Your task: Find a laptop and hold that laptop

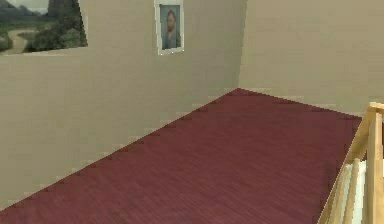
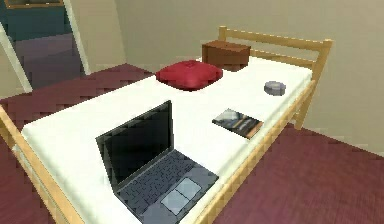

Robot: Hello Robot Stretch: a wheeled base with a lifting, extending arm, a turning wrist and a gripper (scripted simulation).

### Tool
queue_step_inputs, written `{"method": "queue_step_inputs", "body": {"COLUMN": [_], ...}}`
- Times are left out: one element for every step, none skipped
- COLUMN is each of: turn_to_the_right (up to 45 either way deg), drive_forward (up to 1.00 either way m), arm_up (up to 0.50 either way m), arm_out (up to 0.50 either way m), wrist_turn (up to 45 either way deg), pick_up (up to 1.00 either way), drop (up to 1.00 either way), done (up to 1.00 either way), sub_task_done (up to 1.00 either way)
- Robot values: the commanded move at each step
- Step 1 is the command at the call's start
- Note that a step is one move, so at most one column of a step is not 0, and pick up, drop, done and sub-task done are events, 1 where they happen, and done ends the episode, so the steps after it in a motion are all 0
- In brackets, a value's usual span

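While the laptop [image 2: 150,165] lies open on the bed [image 2: 90,115], the pincer's state cannot be told.

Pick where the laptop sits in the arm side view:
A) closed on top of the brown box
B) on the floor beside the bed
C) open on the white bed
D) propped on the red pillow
C: the laptop stands open, screen raised, on the white bed near its edge, well apart from the red pillow and the brown box.
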Motion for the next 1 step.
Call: {"method": "queue_step_inputs", "body": {"turn_to_the_right": [0.0], "drive_forward": [0.0], "arm_up": [0.36], "arm_out": [0.0], "wrist_turn": [0.0], "pick_up": [0.0], "drop": [0.0], "done": [0.0], "sub_task_done": [0.0]}}
